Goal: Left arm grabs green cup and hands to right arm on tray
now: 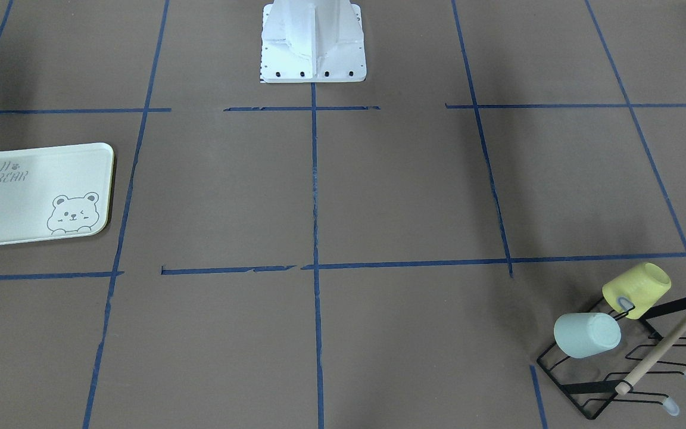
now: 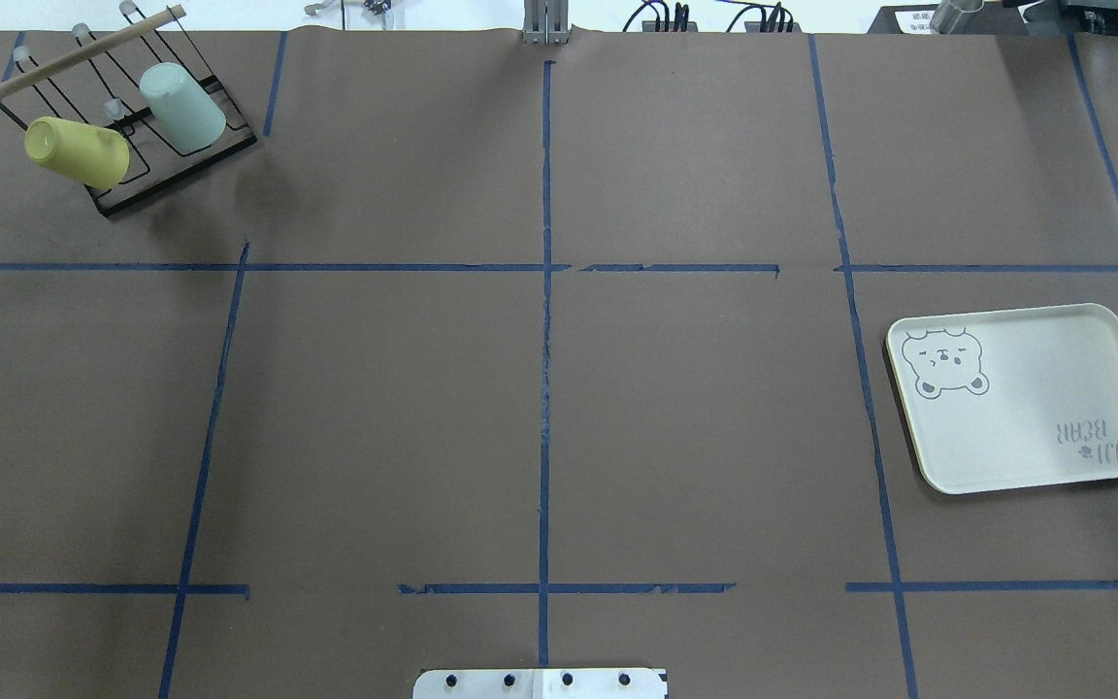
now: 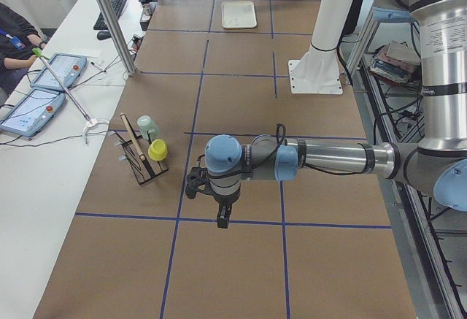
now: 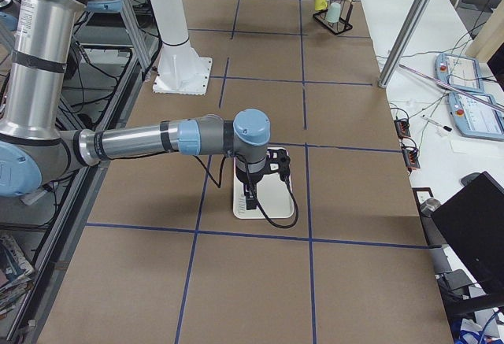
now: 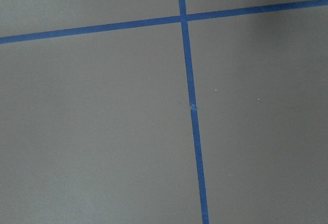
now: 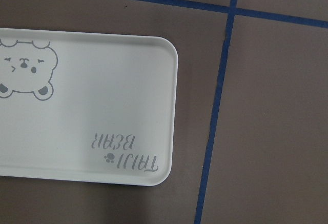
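Left gripper [image 3: 222, 223] and right gripper [image 4: 250, 202] hang over the table; green cup [image 2: 182, 107] sits on the rack

Left gripper of mine points straight down above the brown table [image 2: 375, 417], close to a crossing of blue tape lines [image 5: 185, 80]. It shows only in the side view, small and dark, so I cannot tell whether its fingers are spread or closed. Nothing is visible between them.

My right gripper also points down, right over the tray [image 4: 272, 218]. Here too, only the side view catches it, and I cannot tell how its fingers stand.

The green cup is tipped over a prong of the black wire rack [image 2: 180, 165] at the far left corner of the table, its flat bottom turned up and outward. The yellow cup [image 2: 79, 152] hangs on the same rack just beside it, tilted as well. A wooden rod [image 2: 79, 53] runs across the top of the rack.

The tray lies flat on my right side, well apart from the rack, with the bear drawing [image 6: 23, 70] at one corner and the grey lettering [image 6: 125, 152] at the opposite one
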`<act>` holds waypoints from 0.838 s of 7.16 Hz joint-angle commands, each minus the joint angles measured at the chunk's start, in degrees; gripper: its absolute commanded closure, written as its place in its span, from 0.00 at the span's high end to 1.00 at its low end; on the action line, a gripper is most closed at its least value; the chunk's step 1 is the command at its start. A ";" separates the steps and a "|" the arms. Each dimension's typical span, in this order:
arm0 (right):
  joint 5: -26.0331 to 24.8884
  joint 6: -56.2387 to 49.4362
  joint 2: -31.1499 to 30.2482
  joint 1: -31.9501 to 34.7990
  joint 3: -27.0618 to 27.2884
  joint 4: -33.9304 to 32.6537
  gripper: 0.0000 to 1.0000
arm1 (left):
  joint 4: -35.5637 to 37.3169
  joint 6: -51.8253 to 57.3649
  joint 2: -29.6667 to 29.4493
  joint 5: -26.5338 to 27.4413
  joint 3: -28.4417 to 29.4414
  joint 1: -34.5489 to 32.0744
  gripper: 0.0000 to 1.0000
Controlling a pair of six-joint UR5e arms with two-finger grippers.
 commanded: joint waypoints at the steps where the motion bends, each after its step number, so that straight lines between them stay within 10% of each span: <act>1: 0.03 0.00 0.09 0.00 0.09 0.00 1.00 | 0.00 0.00 0.00 -0.03 -0.18 0.04 1.00; 6: 0.12 0.09 0.35 0.00 0.27 0.52 1.00 | -10.21 -0.53 -4.72 -0.30 0.60 0.21 1.00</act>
